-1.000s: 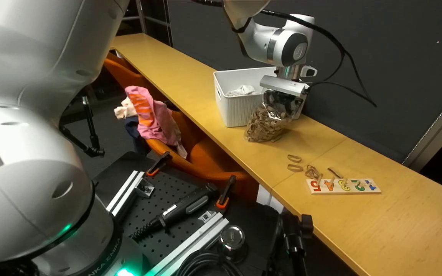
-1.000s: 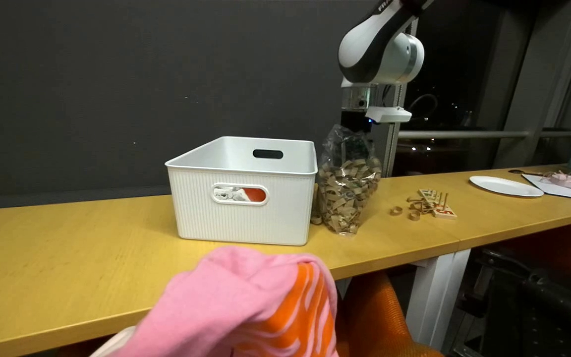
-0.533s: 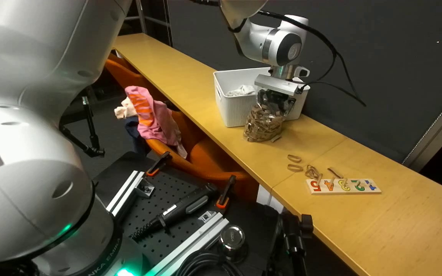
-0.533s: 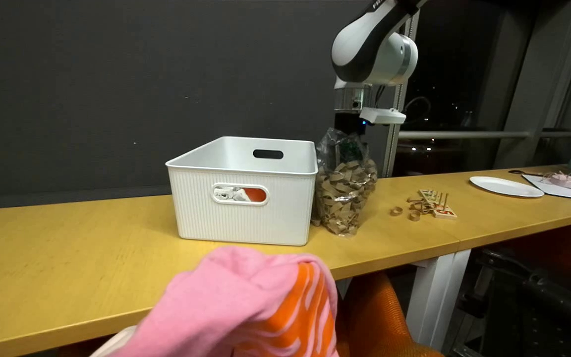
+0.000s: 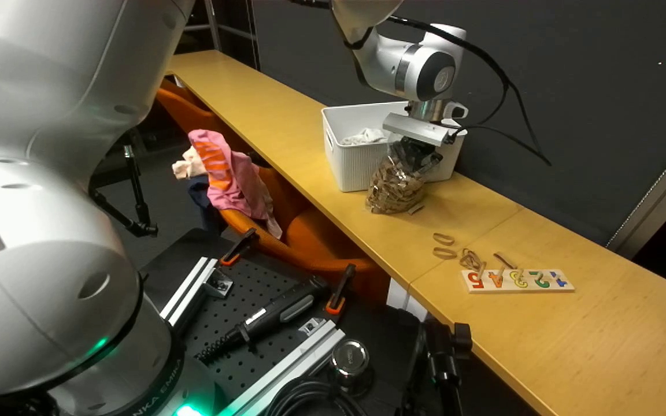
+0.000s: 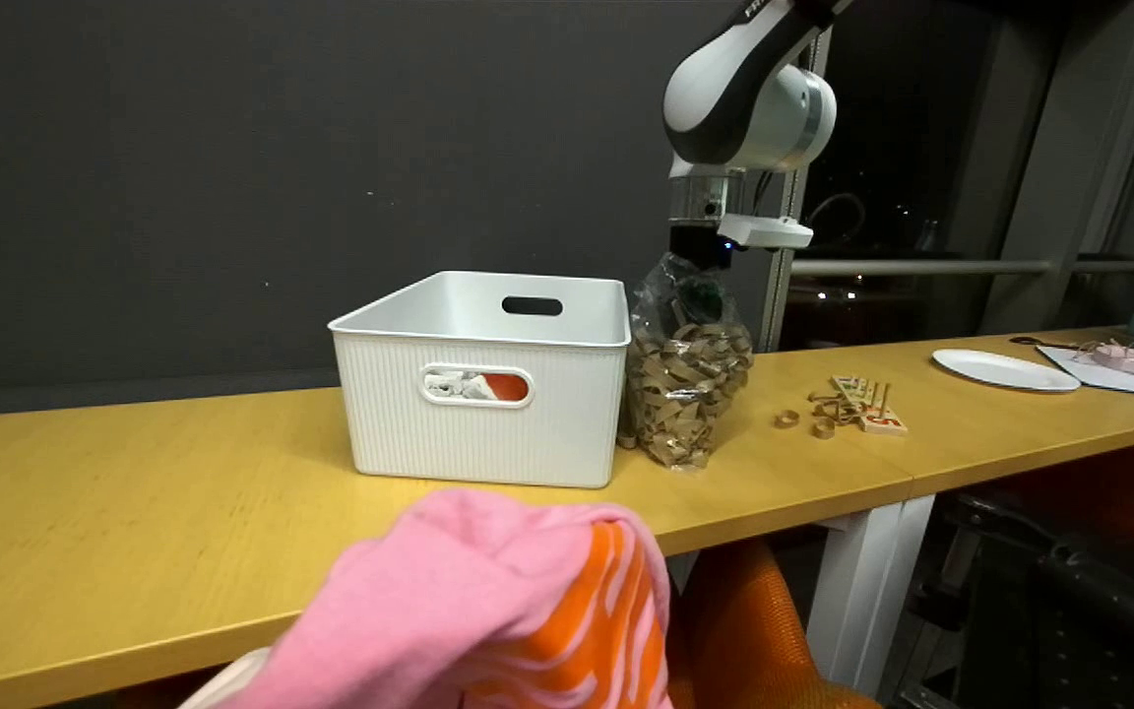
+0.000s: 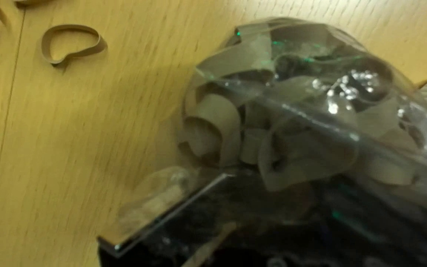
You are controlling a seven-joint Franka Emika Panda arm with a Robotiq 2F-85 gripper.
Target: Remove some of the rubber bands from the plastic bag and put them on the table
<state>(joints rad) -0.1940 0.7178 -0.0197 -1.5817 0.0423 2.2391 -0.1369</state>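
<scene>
- The table (image 6: 163, 512) is lit warm and fairly evenly in both exterior views, against a dark wall (image 6: 163, 187) and a black window (image 6: 897, 226) with tiny bright specks
- A green light (image 5: 187, 410) glares at the foot of the robot (image 5: 67, 300)
- Hard white glints and green sparkles sit on the plastic bag (image 7: 302, 111) in the wrist view
- There the rubber bands (image 7: 219, 109) inside look soft and smeared, while a loose band (image 7: 96, 45) lies sharper, a small dark shadow just beside it
- The gripper (image 6: 699, 300) looks murky through the bag, almost black along the bottom of the wrist view
</scene>
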